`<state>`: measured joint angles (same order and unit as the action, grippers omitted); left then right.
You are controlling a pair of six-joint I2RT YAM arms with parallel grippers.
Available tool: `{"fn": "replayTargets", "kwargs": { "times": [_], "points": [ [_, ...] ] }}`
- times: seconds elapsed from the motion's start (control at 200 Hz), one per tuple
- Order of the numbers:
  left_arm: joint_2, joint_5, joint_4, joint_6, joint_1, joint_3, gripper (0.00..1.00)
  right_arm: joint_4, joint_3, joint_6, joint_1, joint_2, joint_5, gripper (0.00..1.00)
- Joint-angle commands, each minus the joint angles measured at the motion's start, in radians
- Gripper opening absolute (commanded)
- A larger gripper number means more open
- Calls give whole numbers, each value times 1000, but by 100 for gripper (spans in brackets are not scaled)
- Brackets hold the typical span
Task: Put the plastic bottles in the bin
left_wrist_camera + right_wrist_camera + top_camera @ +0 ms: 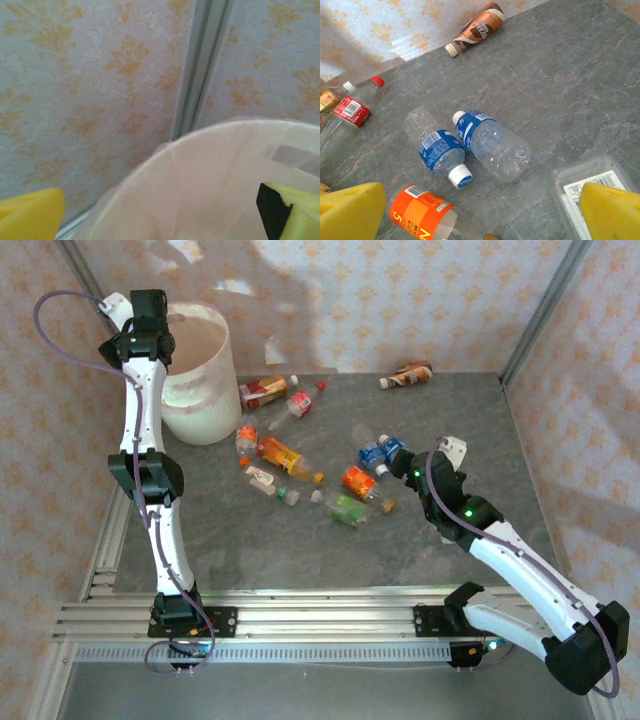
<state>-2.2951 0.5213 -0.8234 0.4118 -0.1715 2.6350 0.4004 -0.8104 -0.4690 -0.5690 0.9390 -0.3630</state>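
Left gripper (150, 312) hangs over the far-left rim of the bin (208, 405). The right gripper (408, 465) sits well to the bin's right, just beside two blue-labelled bottles (372, 454). Other plastic bottles (280, 453) lie on the table (460, 410) between that pair and the bin.

From the left wrist, its yellow pads (30, 215) stand spread wide, nothing between them, with the bin's wall (200, 180) below.

From the right wrist, that gripper's pads (350, 210) are equally spread and empty. The blue pair (492, 145) lies just ahead, long axes slanting across the jaw line. The right arm is nearer and probably needs a wrist turn.
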Motion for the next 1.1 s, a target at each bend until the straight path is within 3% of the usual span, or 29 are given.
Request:
{"fn": "replayTargets", "kwargs": {
  "times": [0.0, 0.25, 0.445, 0.575, 0.731, 0.901, 0.991, 1.096],
  "points": [
    [99, -30, -11, 39, 21, 26, 100, 28, -33, -18, 0, -11, -26, 99],
    [227, -50, -26, 90, 128, -18, 100, 15, -20, -36, -1, -23, -18, 99],
    [498, -101, 183, 171, 238, -409, 100, -25, -2, -31, -1, -28, 1, 99],
    [641, -147, 130, 281, 311, -575, 100, -28, -12, -16, 0, -21, 31, 99],
    [825, -207, 181, 366, 413, -875, 100, -96, 3, 3, 0, -17, 52, 99],
    [943, -317, 154, 549, 503, -1095, 100, -151, -3, 48, 0, -11, 94, 99],
    [960, -305, 119, 643, 561, -1160, 100, -165, -4, 51, 0, -5, 96, 99],
    [935, -294, 26, 748, 570, -1203, 100, -168, -6, 47, 0, 1, 108, 99]
  ]
}}
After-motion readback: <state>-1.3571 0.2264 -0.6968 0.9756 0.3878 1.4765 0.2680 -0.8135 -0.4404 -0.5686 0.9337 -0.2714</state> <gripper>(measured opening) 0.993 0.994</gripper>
